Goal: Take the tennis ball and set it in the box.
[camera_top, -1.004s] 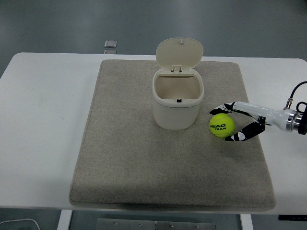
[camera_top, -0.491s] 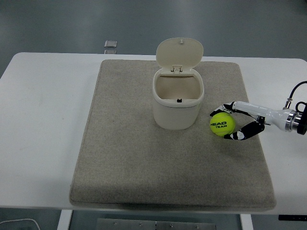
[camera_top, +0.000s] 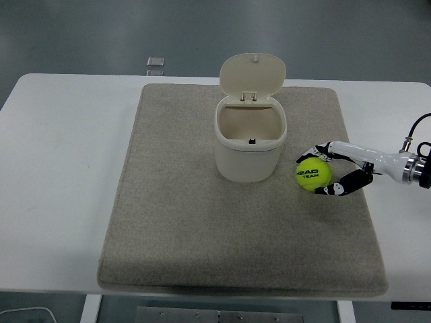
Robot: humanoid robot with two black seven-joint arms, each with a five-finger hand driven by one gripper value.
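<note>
The yellow-green felt tennis ball sits on the beige square carpet mat, just right of the cream plastic box with its lid up. The right hand cups it, fingers curled around it. The white table stands on grey floor.

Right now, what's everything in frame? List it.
tennis ball: 1, yellow-green with dark print, on the mat just right of the box, between the right hand's fingers
box: 1, cream, hinged lid standing open at the back, upright on the mat, centre-rear
mat: 1, beige-grey, covers the middle of the table
table: 1, white, spans the frame
small object: 1, grey, on the floor beyond the table's far edge; too small to identify
right hand: 1, white and black, in from the right edge, fingers curled around the ball
cable: 1, black, at the right wrist
left hand: not in view
</note>
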